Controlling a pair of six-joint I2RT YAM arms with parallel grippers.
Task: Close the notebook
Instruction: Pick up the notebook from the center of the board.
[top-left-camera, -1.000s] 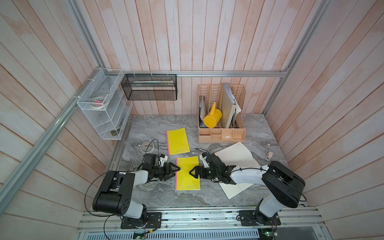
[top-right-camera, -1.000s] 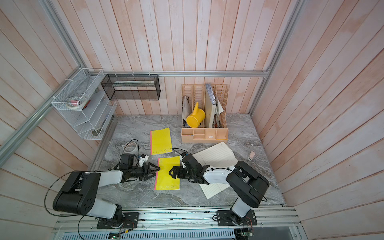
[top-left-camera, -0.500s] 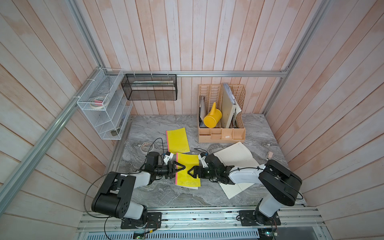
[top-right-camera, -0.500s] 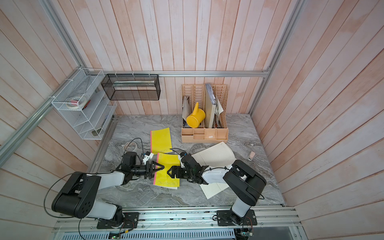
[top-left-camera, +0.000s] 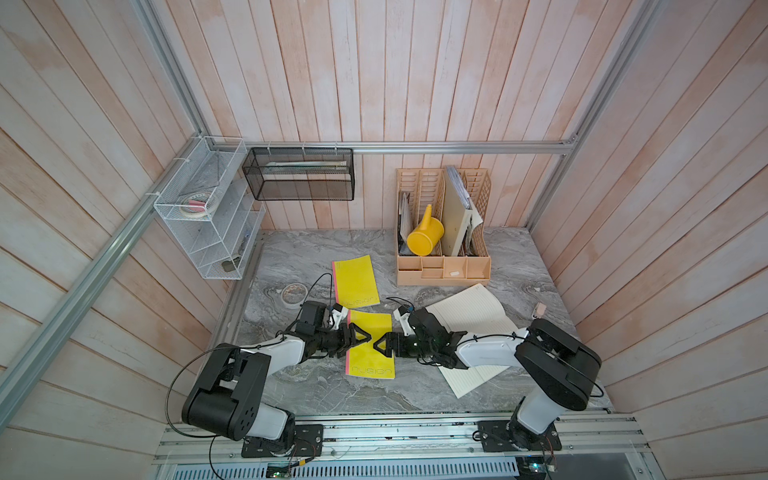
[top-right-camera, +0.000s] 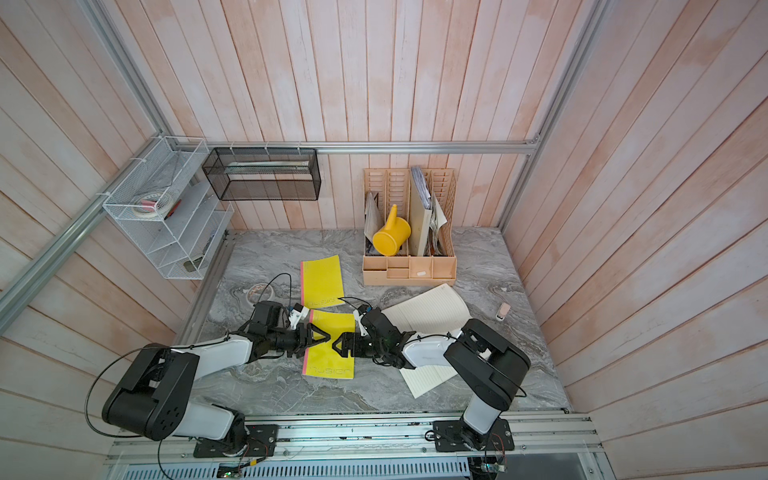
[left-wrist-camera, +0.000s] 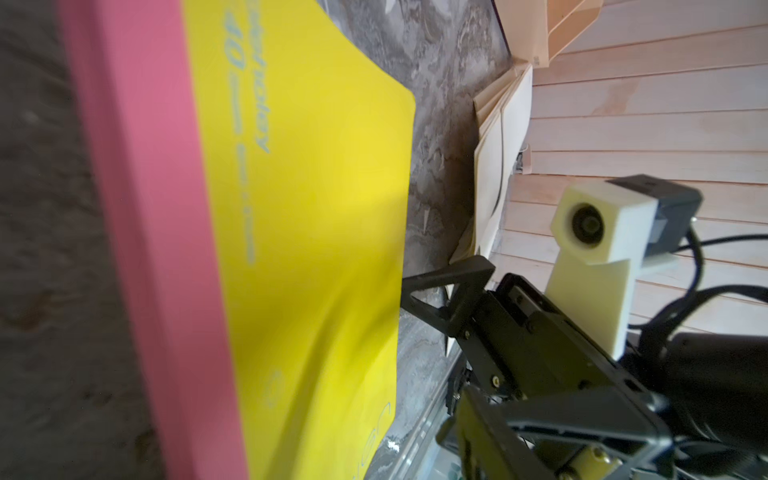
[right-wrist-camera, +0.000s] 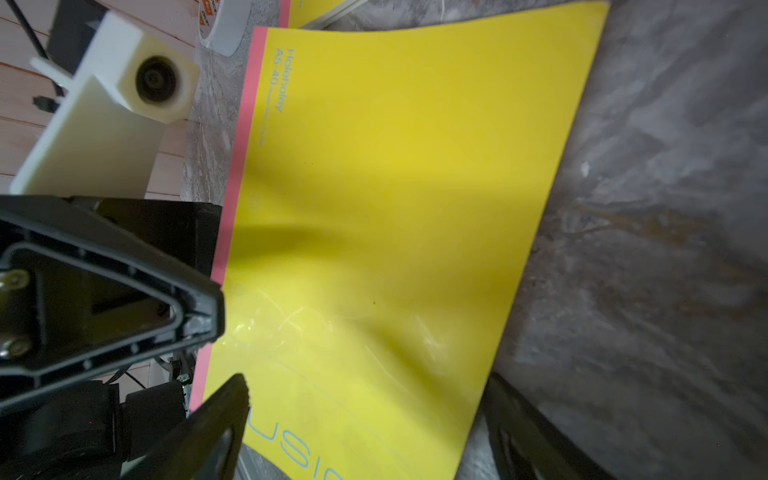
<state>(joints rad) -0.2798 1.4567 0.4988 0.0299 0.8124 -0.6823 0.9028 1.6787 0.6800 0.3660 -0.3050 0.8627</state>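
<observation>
The notebook (top-left-camera: 370, 361) (top-right-camera: 328, 361) has a yellow cover and a pink spine. It lies shut and flat on the grey marble table, near the front middle. My left gripper (top-left-camera: 361, 336) (top-right-camera: 322, 334) reaches in over its spine side, open, with one finger (right-wrist-camera: 124, 299) at the pink edge. My right gripper (top-left-camera: 379, 345) (top-right-camera: 337, 345) (right-wrist-camera: 370, 432) faces it from the other side, low over the cover (right-wrist-camera: 395, 187), open with its fingers spread wide. Neither holds anything. In the left wrist view the cover (left-wrist-camera: 311, 208) fills the frame and one of my own left fingers shows at the lower right.
A second yellow notebook (top-left-camera: 354, 280) lies just behind. An open book of cream lined pages (top-left-camera: 469, 311) lies under my right arm. At the back stands a beige organiser (top-left-camera: 442, 270) with a yellow watering can (top-left-camera: 424, 239). A tape roll (top-left-camera: 293, 293) and a white wire shelf (top-left-camera: 208, 232) are on the left.
Half a second ago the notebook sat a little further right between the grippers. My left gripper has moved right, further over the cover.
</observation>
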